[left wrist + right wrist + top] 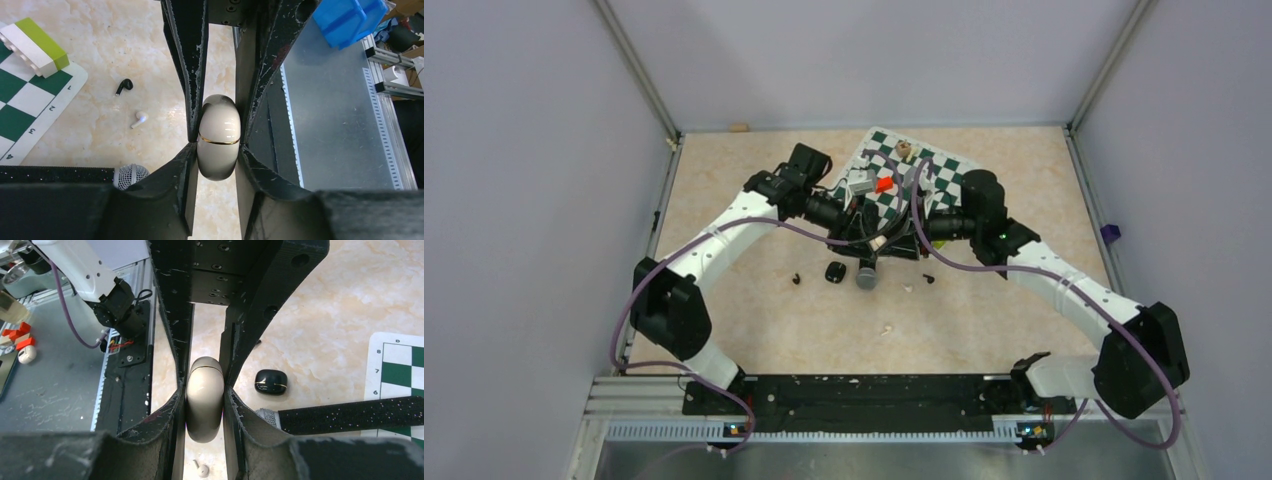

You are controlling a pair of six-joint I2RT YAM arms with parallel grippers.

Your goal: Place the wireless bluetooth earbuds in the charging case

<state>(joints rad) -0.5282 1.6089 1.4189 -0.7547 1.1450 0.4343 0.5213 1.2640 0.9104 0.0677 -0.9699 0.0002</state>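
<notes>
While my two arms meet mid-table, the top view counts two black earbuds (pixel 796 279) flanking one black case (pixel 835 271) and one microphone (pixel 866 275), with two pale earbuds (pixel 887 328) loose nearer my bases. From the left wrist, my left gripper (pixel 216 150) is pinched tight on one closed cream charging case (pixel 218 131), probably to brace it for opening. One black and one pale earbud lie beyond. From the right wrist, my right gripper (pixel 204 392) clamps the same case from the opposite end, one pale earbud below.
</notes>
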